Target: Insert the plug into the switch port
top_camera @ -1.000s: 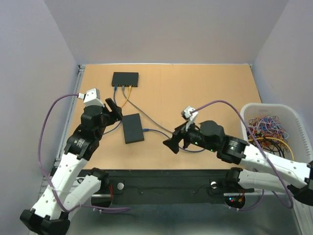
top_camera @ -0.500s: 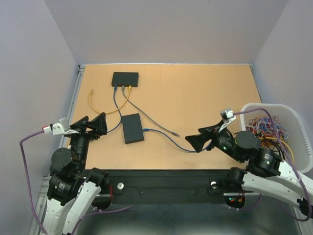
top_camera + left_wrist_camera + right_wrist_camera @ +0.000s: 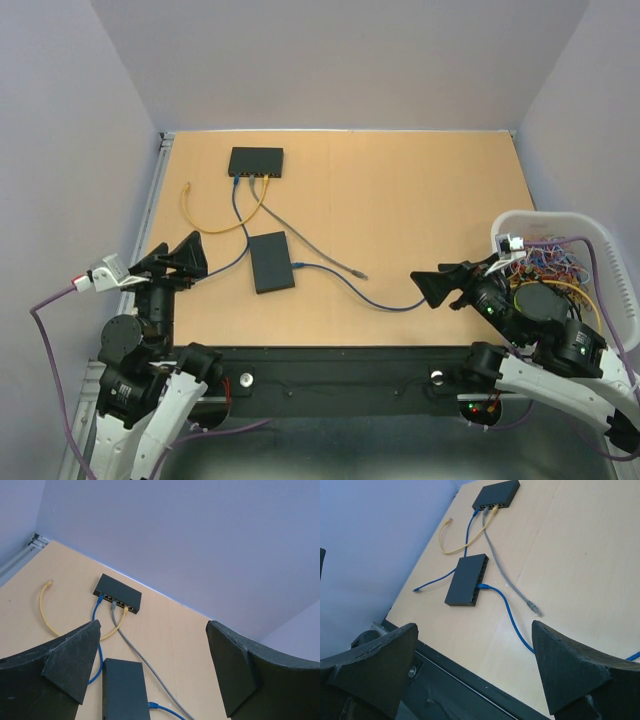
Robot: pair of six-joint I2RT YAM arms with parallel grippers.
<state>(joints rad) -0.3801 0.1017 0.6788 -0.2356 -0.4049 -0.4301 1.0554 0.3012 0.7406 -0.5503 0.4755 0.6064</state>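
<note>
**A:** Plug (image 3: 298, 266) on the blue cable: where is it?
**B:** Seated in the side of the near switch (image 3: 271, 262), mid-left on the tan tabletop (image 3: 420, 190). Pale lilac walls (image 3: 340, 60) close three sides.
**A:** Around it?
**B:** A far switch (image 3: 255, 161) at the back with blue, gray and yellow leads. The gray lead's loose plug (image 3: 360, 273) lies just right of the near switch. A white basket (image 3: 600, 240) of wires sits at the right edge.
**A:** Grippers?
**B:** Spread wide, holding nothing: left gripper (image 3: 153, 625) and right gripper (image 3: 474, 626), at the near edge, well apart from both switches.

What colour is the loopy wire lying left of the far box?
Yellow. The wire shows best in the right wrist view.
</note>
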